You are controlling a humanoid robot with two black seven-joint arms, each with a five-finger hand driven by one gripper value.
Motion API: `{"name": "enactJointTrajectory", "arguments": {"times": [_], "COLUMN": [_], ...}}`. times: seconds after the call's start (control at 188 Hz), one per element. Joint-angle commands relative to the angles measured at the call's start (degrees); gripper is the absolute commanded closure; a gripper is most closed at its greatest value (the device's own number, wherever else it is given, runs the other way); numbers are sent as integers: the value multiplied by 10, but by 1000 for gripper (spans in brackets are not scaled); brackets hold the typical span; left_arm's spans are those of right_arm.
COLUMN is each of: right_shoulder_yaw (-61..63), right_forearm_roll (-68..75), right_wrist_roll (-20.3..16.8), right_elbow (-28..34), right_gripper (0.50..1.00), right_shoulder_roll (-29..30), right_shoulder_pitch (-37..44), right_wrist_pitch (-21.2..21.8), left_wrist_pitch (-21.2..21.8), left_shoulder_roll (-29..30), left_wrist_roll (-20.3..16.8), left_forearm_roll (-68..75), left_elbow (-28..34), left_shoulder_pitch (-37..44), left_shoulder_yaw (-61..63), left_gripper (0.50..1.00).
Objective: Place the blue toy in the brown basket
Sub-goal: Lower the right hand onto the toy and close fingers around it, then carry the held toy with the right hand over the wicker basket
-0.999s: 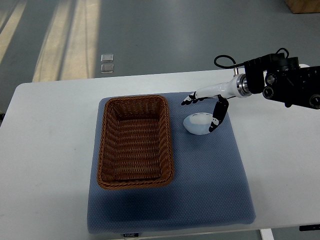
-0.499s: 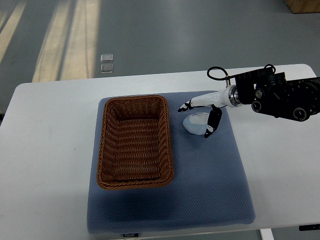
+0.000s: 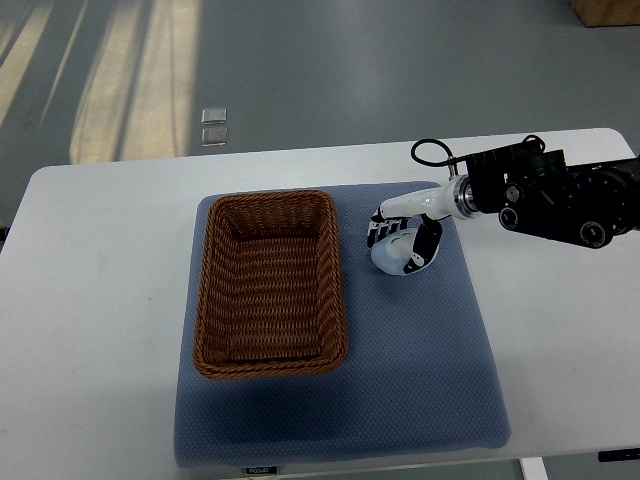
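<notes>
Blue toy (image 3: 392, 256): pale, rounded, right of frame centre on the blue mat (image 3: 420, 380), just right of the brown basket (image 3: 270, 283). Right hand (image 3: 400, 240): enters from the right edge, fingers curled down over the toy's top and both sides, closed around it. Basket: centre-left on the mat, on a white table (image 3: 90, 330).

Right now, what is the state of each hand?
Left hand: not in view.
Right hand: fingers curled around the blue toy, which rests on the mat.

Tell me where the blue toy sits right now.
In the top view, the blue toy lies on the blue mat, just right of the brown basket, with the right hand closing around it.
</notes>
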Motion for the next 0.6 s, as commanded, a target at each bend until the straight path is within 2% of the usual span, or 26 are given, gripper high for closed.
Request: {"name": "enactJointTrajectory", "arguments": {"times": [0.0, 0.032, 0.133, 0.595], "right_shoulder_yaw": [1, 0, 1, 2], "right_forearm_roll": [-3, -3, -4, 0], "right_wrist_roll": [1, 1, 0, 0], "right_elbow": [0, 0, 1, 0], "right_gripper": [948, 1000, 1000, 1000], "right_shoulder_roll": [0, 0, -1, -30], "right_shoulder_pitch": [0, 1, 4, 59], "right_wrist_pitch": [3, 7, 23, 24], "left_wrist_pitch": [0, 0, 0, 0], "left_shoulder_roll": [0, 0, 0, 0], "left_wrist_roll": [0, 0, 0, 0], "left_forearm_roll": [0, 0, 0, 0], "left_elbow": [0, 0, 0, 0], "left_shoulder_pitch": [0, 0, 0, 0], "left_shoulder_yaw": [0, 0, 0, 0], "left_gripper": [500, 500, 500, 500]}}
